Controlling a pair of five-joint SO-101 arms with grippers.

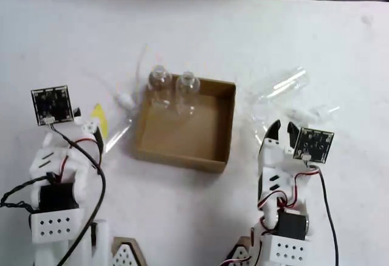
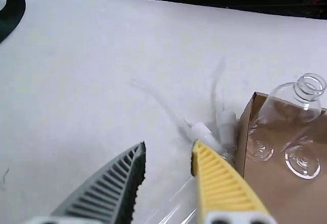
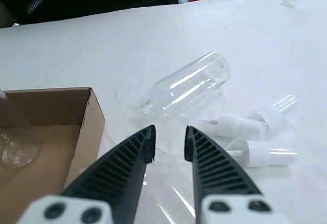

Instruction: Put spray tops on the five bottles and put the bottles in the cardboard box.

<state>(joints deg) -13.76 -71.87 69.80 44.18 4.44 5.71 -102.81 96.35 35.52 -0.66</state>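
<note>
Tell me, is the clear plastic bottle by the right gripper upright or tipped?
Tipped: the clear plastic bottle lies on its side on the white table.

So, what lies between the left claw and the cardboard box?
White spray tops with thin tubes lie there, by the corner of the cardboard box, just ahead of the left claw. The left wrist view shows this.
</note>
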